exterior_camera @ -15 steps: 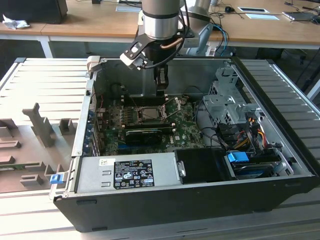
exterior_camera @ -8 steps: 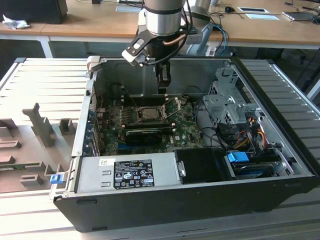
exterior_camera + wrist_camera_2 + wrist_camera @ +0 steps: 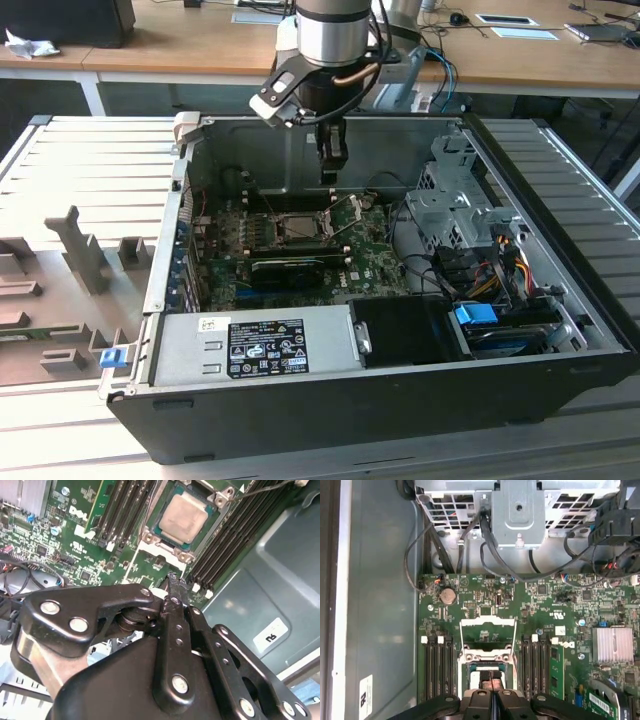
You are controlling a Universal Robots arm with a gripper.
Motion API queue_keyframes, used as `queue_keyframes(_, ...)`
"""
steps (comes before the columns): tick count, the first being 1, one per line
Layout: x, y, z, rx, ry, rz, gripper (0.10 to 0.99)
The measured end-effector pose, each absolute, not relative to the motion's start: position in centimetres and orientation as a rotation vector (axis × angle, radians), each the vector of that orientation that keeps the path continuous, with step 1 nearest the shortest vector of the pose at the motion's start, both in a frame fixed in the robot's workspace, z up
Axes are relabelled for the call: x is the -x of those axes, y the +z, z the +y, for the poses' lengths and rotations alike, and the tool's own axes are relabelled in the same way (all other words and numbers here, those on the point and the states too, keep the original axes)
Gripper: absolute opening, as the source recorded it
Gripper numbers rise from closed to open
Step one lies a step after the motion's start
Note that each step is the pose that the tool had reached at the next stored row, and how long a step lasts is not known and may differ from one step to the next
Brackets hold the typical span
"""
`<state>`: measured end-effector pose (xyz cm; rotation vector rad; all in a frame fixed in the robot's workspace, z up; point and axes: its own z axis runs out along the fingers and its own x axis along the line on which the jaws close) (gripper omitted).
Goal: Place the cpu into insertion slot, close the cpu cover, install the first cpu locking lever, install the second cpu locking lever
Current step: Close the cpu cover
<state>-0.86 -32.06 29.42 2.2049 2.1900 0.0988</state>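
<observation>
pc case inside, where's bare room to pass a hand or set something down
Free: the bare grey case panel beside the motherboard, and the ribbed table at the exterior view's right of the case. Crowded: the drive cage with its cables, and the insertion slot by the gripper.

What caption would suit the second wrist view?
Shut claw above the motherboard; cpu seated in the insertion slot, cpu cover open.

The arm (image 3: 335, 35) points straight down, wrist vertical — fingers (image 3: 175, 615) pressed together, tips touching
</observation>
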Motion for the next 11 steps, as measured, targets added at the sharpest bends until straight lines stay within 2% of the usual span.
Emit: queue_keyframes(11,-1.6,28.7,-32.0,-2.205,0.099,2.19,0.106)
